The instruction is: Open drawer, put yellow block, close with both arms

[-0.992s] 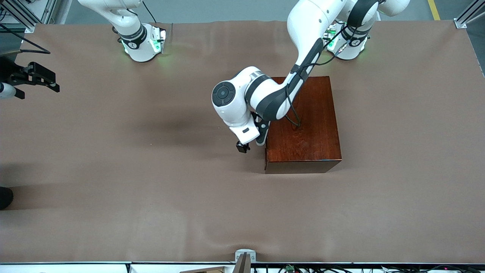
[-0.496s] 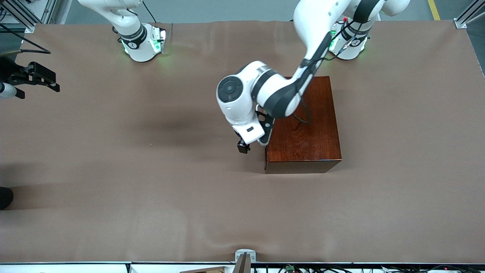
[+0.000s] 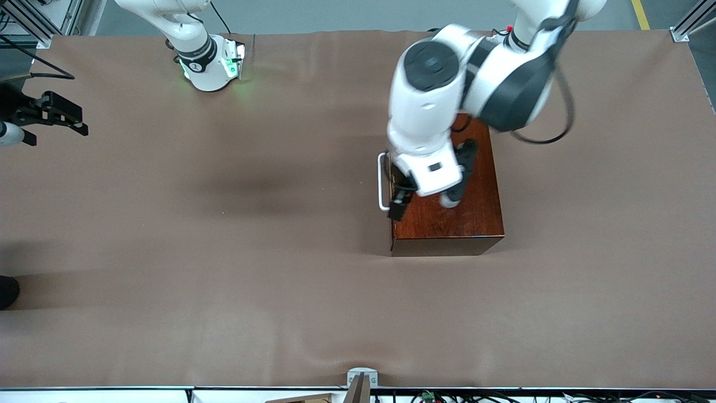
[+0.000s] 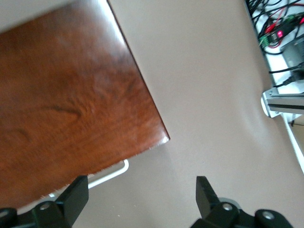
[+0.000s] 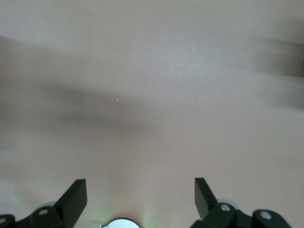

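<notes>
The dark mahogany box (image 3: 453,207) stands mid-table, toward the left arm's end. The drawer is pushed in; only its white U-shaped handle (image 3: 382,182) shows, on the side that faces the right arm's end. My left gripper (image 3: 400,201) hangs open and empty over the box's top edge above the handle. The left wrist view shows the box top (image 4: 66,99) and the handle (image 4: 111,173) between the spread fingers (image 4: 78,194). My right gripper (image 3: 53,115) waits open and empty at the right arm's end; it also shows in the right wrist view (image 5: 140,194). The yellow block is out of view.
The brown cloth (image 3: 224,268) covers the whole table. A metal bracket (image 3: 361,378) sits at the table edge nearest the front camera, with cables along that edge. A dark object (image 3: 6,291) pokes in at the right arm's end.
The left arm has risen and swung from beside the drawer front to over the box's top edge. The handle, hidden by the arm before, now shows. The right arm has not moved.
</notes>
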Controlling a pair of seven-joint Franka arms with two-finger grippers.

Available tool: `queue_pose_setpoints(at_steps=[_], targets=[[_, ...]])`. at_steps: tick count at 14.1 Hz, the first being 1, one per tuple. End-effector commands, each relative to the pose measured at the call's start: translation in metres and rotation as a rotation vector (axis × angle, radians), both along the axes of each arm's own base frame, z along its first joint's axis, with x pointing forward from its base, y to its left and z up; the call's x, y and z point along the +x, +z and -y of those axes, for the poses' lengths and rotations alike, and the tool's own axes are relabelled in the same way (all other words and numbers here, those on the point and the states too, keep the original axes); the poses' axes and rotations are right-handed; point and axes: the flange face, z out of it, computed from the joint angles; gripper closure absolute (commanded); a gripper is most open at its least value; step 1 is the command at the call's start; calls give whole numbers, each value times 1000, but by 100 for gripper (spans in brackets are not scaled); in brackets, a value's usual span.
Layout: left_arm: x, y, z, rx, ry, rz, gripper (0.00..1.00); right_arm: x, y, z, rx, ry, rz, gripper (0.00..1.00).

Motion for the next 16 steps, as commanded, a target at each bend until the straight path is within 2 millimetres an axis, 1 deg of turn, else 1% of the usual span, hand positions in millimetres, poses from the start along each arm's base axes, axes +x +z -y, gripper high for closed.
queue_pose_setpoints(at_steps=[1, 4, 6, 8, 9, 10, 12, 15, 16], targets=[[1, 33, -43, -5, -91, -17, 0, -4, 6, 0, -15, 4, 2, 0], [8, 66, -91, 0, -175, -3, 0, -4, 6, 0, -13, 4, 2, 0], [14, 83, -132, -7, -247, -14, 0, -4, 6, -1, -15, 5, 2, 0], [19, 95, -170, -3, -331, -27, 0, -4, 6, -1, -15, 5, 2, 0], [22, 98, -192, 7, -375, -37, 0, -4, 5, -1, -15, 5, 1, 0], [21, 106, -213, 17, -450, -30, 0, -4, 5, -1, -15, 5, 1, 0], [18, 111, -258, 33, -584, -35, 0, -4, 5, -1, -15, 5, 1, 0], [4, 111, -307, 52, -735, -57, 0, -4, 5, -1, -15, 5, 1, 0], [-2, 108, -321, 56, -786, -71, 0, -4, 5, -1, -15, 5, 1, 0]])
